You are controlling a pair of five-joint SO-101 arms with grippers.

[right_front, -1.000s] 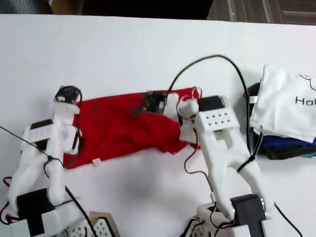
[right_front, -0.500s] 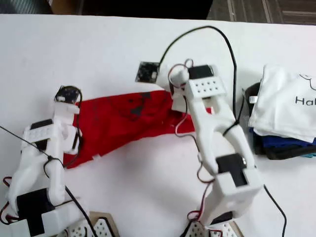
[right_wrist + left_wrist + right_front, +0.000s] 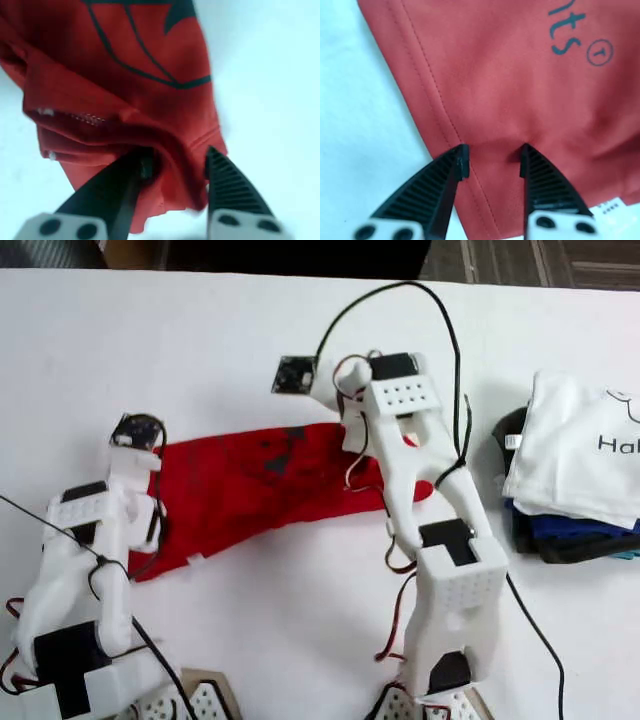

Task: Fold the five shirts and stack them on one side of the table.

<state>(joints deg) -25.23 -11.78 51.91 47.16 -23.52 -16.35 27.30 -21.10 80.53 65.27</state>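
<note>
The red shirt (image 3: pixel 250 485) lies stretched across the middle of the table in the high view, with dark print on it. My left gripper (image 3: pixel 492 160) is at the shirt's left end (image 3: pixel 150 530), its tips pressed into the cloth near a stitched hem, with a small pucker pinched between them. My right gripper (image 3: pixel 177 162) is at the shirt's right end (image 3: pixel 352 435), shut on a thick bunched fold of red cloth. A stack of folded shirts (image 3: pixel 575 455) sits at the table's right side, white on top.
Blue and dark shirts (image 3: pixel 560 530) lie under the white one in the stack. The right arm's cable (image 3: pixel 440 330) loops over the table behind the red shirt. White tabletop (image 3: pixel 200 340) stretches beyond the shirt and along the front.
My right arm swung away from the front edge and stretched out, pulling the shirt's right end with it so the cloth lies longer and flatter. My left arm stayed still.
</note>
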